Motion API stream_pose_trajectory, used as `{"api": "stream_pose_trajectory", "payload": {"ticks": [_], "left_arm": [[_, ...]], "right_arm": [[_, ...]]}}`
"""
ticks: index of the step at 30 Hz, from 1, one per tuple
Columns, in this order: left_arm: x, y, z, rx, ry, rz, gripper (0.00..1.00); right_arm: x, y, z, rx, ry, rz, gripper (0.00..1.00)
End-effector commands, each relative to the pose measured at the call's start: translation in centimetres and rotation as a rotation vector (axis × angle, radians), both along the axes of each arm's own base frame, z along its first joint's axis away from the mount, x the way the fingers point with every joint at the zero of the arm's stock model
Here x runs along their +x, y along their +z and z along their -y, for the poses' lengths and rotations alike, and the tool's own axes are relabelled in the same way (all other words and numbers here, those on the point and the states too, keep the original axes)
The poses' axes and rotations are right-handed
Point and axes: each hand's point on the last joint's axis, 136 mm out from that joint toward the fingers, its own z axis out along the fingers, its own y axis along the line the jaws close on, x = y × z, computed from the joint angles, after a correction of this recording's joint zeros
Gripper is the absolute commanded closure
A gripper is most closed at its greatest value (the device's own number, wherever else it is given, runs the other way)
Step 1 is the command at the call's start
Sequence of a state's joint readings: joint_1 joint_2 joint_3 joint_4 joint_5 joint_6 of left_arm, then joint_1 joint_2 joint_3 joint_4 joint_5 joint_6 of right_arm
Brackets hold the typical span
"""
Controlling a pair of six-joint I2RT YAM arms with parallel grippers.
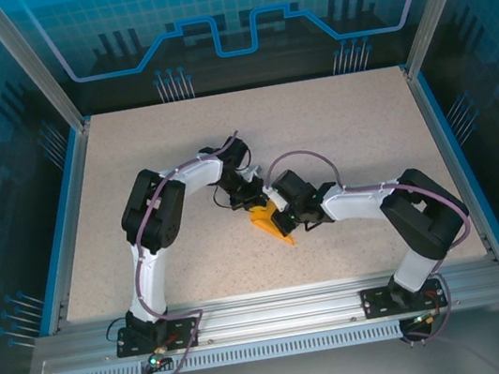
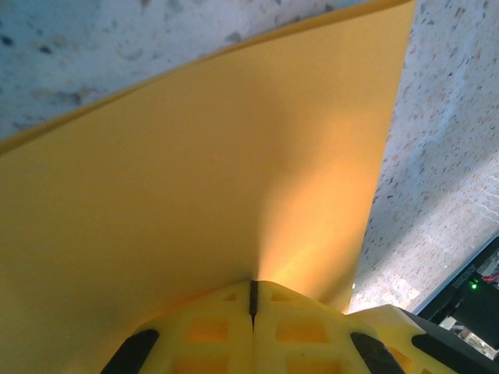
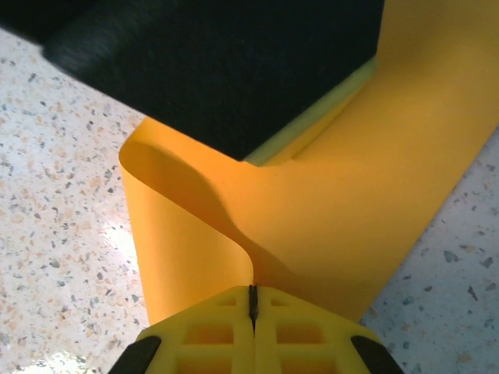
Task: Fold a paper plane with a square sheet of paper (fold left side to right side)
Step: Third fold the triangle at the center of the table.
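The square sheet of paper (image 1: pixel 267 221) is bright orange and hangs bent between the two grippers at the table's middle. My left gripper (image 1: pixel 244 199) comes in from the upper left and my right gripper (image 1: pixel 277 209) from the right, nearly touching. In the left wrist view the sheet (image 2: pixel 203 171) spreads out flat from the shut yellow fingers of the left gripper (image 2: pixel 253 294). In the right wrist view the sheet (image 3: pixel 351 202) curls in an S, its edge pinched in the shut right gripper (image 3: pixel 253 296), with the left gripper's dark body (image 3: pixel 218 70) just above. The paper plane is out of view.
The speckled beige table (image 1: pixel 316 129) is bordered by blue rails at the left and right. An aluminium frame (image 1: pixel 279 310) carrying both arm bases runs along the near edge. A dark unit with a green light (image 2: pixel 472 300) shows at the lower right of the left wrist view.
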State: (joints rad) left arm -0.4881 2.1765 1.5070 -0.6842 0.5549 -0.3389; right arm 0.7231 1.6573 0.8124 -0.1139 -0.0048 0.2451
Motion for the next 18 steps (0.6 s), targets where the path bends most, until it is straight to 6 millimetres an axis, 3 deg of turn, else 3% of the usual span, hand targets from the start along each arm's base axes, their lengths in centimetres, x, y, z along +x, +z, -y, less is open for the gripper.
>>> {"api": "stream_pose_trajectory", "payload": {"ticks": [1, 18], "left_arm": [[-0.98, -2.44, -0.70, 0.079, -0.022, -0.033, 0.97], [-0.98, -2.49, -0.75, 0.082, -0.021, -0.034, 0.96]], "right_arm": [[0.81, 0.06, 0.53, -0.012, -0.042, 0.000, 1.00], [1.08, -0.13, 0.57, -0.015, -0.053, -0.008, 1.00]]}}
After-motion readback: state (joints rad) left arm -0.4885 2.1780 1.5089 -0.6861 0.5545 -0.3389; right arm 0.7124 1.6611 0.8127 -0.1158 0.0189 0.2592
